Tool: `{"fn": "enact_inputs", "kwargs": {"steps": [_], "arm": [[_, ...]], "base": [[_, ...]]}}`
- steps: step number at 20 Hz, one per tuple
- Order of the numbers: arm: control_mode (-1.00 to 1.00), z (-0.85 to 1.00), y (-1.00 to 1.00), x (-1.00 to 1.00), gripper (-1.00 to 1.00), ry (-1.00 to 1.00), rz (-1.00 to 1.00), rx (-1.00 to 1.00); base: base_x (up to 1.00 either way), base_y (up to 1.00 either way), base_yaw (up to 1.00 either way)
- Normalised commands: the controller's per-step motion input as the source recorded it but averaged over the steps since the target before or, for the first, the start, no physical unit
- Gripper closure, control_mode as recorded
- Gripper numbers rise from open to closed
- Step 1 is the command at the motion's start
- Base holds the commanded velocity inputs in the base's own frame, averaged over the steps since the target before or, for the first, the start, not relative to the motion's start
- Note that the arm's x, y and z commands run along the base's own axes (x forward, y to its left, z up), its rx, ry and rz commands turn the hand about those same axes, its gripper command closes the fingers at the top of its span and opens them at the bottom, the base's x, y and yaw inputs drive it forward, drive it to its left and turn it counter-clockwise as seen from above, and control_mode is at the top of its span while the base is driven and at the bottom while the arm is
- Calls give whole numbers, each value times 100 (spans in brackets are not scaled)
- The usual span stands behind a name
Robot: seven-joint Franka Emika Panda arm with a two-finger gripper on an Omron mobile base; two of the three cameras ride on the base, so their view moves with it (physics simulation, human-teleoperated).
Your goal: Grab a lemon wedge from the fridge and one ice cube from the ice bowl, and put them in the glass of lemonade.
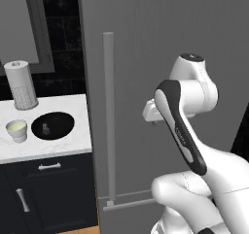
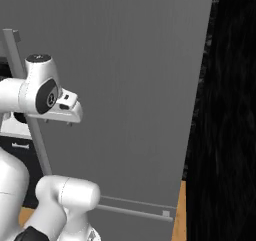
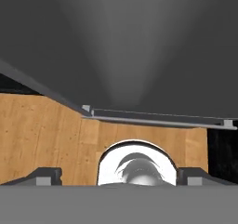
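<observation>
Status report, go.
Gripper open, empty, facing the fridge. Fridge door shut, handle untouched. Glass and ice bowl wait on counter.

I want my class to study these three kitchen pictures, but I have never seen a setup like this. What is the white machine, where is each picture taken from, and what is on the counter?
The white machine is a robot arm on a base that drives. Two pictures come from cameras on that base, behind the arm to its left and right. The third comes from a camera on its hand, looking down at the wooden floor.

The arm faces the fridge, a tall grey unit, shut, with a long bar handle. The gripper looks open and holds nothing.

On the white counter stand the glass of lemonade, the black ice bowl beside it, and a tall perforated cylinder behind.
</observation>
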Motion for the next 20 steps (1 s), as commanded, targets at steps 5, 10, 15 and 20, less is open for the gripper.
{"fn": "enact_inputs", "kwargs": {"steps": [5,10,15,20], "arm": [[-100,-20,0,-20,-100,0,0,0],[-100,0,0,0,-100,0,0,0],[100,0,0,0,-100,0,0,0],[100,0,0,0,-100,0,0,0]], "base": [[0,0,0],[0,0,0],[-4,39,0],[0,97,-5]]}}
